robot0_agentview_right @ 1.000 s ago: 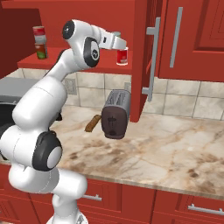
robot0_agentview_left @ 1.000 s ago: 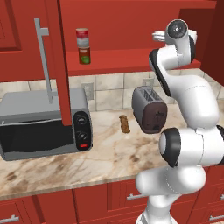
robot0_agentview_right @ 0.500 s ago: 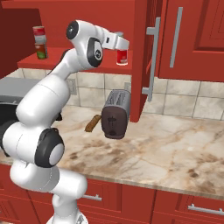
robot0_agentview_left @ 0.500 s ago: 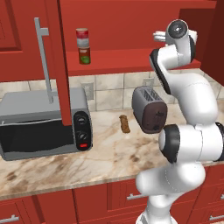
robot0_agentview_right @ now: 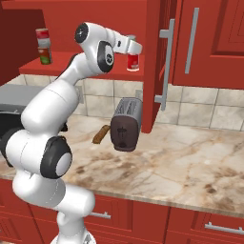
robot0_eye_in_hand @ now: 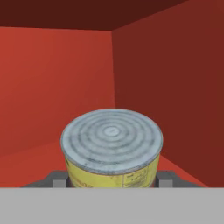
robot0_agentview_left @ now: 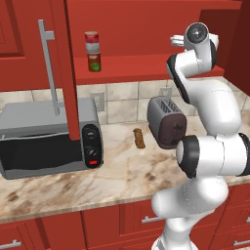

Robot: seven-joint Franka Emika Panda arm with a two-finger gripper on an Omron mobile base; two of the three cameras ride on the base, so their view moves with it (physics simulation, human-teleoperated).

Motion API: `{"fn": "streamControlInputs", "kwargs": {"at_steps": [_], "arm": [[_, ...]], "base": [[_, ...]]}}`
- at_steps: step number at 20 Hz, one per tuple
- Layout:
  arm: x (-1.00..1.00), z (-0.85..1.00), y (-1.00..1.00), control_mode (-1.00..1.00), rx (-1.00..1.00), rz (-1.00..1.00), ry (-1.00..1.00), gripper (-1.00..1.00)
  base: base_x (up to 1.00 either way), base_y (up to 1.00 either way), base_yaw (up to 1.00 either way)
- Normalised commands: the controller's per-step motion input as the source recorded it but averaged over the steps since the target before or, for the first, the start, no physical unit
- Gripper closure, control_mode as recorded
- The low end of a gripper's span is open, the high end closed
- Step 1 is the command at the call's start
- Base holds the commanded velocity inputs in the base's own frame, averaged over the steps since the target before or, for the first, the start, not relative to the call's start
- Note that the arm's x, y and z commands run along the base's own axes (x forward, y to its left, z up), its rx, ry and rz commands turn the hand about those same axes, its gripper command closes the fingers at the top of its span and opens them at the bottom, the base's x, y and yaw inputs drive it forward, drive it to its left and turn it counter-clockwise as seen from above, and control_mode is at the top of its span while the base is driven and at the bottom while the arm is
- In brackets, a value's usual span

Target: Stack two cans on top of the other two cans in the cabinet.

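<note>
On the left of the cabinet shelf (robot0_agentview_left: 146, 66) a red can with a pale band (robot0_agentview_left: 91, 40) stands stacked on a green-labelled can (robot0_agentview_left: 93, 61); the same stack (robot0_agentview_right: 44, 46) appears in the right base view. My gripper (robot0_agentview_right: 133, 53) is at the shelf's right end, shut on another can (robot0_agentview_right: 133, 64), above a red and white one on the shelf. In the hand view the held can (robot0_eye_in_hand: 111, 140) has a ringed grey lid and a yellow label and sits between my gripper's (robot0_eye_in_hand: 110, 180) fingertips, facing the cabinet's red back corner. I cannot tell whether it touches the can below.
The open cabinet door (robot0_agentview_left: 66, 73) with its long grey handle (robot0_agentview_left: 49, 68) hangs over a grey microwave (robot0_agentview_left: 46, 141). The other door (robot0_agentview_right: 155, 62) stands open right of the held can. A toaster (robot0_agentview_right: 125, 124) and a small brown item (robot0_agentview_right: 100, 134) lie on the marble counter (robot0_agentview_right: 190, 162).
The arm's upper joints have shifted slightly. The can stays in the grip at nearly the same spot by the shelf's right end.
</note>
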Motion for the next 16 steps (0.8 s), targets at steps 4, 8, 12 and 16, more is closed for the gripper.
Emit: {"fn": "streamControlInputs", "kwargs": {"at_steps": [4,8,12,16], "arm": [[0.03,0.00,-0.13,-1.00,0.00,0.00,0.01,1.00],[0.00,-0.03,-0.10,-1.00,0.01,0.00,0.05,1.00],[0.07,-0.03,-0.01,-1.00,0.02,0.00,0.02,1.00],[0.08,0.00,0.00,-1.00,0.03,0.00,0.00,1.00]], "base": [[0.00,0.00,0.00],[0.00,0.00,0.00],[0.00,0.00,0.00],[0.00,0.00,0.00]]}}
